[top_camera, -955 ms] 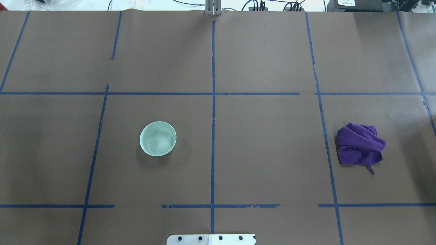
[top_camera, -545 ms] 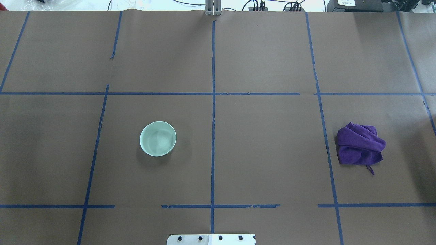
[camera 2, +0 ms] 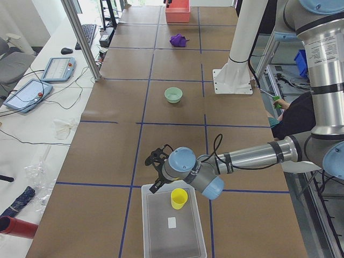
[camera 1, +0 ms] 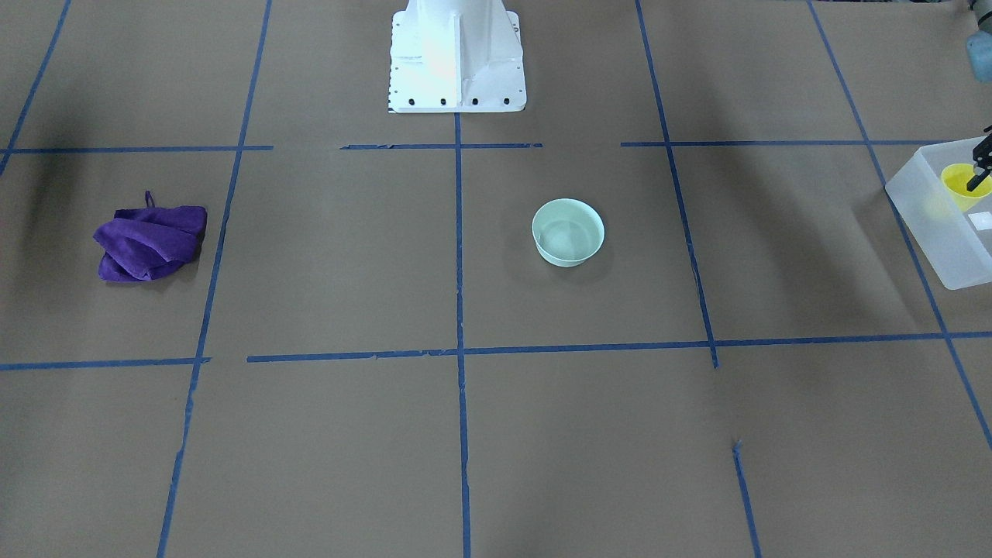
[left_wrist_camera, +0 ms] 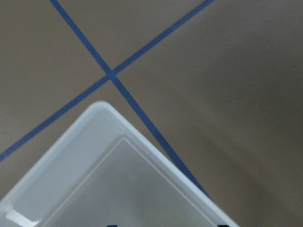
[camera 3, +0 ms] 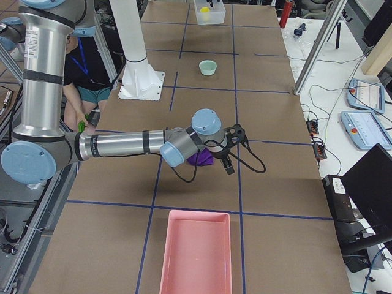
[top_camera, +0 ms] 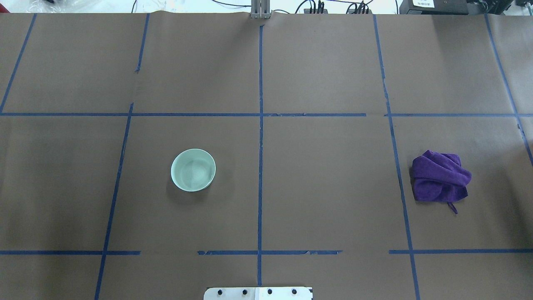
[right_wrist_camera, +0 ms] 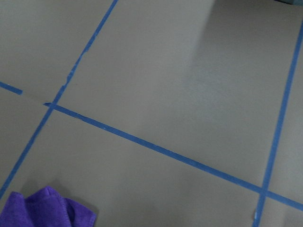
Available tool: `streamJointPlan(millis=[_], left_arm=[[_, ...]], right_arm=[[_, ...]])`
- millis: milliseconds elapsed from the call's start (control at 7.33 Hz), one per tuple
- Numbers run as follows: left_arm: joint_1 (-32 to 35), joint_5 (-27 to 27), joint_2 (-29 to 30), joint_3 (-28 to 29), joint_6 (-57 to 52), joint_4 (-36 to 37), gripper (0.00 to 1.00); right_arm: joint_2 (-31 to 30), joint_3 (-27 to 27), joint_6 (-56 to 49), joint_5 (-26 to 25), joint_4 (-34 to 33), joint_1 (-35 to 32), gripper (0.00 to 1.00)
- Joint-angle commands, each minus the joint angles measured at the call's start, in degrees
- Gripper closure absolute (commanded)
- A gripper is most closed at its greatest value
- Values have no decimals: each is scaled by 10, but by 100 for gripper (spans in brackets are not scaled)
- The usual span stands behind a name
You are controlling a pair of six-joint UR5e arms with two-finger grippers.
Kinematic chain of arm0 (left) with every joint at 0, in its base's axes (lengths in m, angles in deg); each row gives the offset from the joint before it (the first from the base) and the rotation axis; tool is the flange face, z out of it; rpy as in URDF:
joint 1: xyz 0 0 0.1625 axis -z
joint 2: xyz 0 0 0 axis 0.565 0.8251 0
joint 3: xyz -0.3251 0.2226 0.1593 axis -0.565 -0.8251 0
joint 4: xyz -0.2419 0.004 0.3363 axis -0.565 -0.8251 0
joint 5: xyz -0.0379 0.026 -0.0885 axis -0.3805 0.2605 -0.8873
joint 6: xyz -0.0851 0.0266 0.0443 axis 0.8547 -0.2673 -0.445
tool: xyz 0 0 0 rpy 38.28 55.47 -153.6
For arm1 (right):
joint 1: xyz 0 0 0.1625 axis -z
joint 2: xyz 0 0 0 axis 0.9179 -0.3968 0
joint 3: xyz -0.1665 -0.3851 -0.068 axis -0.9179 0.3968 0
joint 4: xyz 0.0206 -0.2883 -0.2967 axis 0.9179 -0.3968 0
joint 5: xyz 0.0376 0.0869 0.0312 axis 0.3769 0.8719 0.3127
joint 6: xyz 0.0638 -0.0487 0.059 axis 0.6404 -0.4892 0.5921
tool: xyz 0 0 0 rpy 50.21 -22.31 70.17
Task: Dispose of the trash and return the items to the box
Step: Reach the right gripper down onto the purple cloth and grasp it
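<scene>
The mint-green bowl point(top_camera: 193, 170) stands upright and empty on the table left of centre; it also shows in the front view point(camera 1: 568, 232). The yellow cup point(camera 1: 961, 186) stands in the frosted box point(camera 1: 930, 225) at the table's left end, also in the left side view, cup point(camera 2: 179, 198) and box point(camera 2: 172, 231). My left gripper point(camera 1: 981, 167) hangs open over the box's corner beside the cup, holding nothing. My right gripper point(camera 3: 230, 150) hovers over the purple cloth point(top_camera: 440, 182); it is open.
A pink bin point(camera 3: 196, 257) sits at the table's right end, beyond the cloth. The white robot base point(camera 1: 457, 54) stands at the table's near-middle edge. Blue tape lines grid the brown table cover.
</scene>
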Motion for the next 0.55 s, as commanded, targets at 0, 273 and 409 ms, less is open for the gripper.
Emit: streamJointPlan(millis=[0,273,409], left_arm=[[2,1,83,-49,7,127,0],[2,1,127,-56,8,163,0],[3,1,129,-63,8,169,0]], right_arm=[[-5,-3,93,-24,47,89,0],[-37,-11,178,-79,84,183,8],[-47,-11,260,-151,128,255,9]])
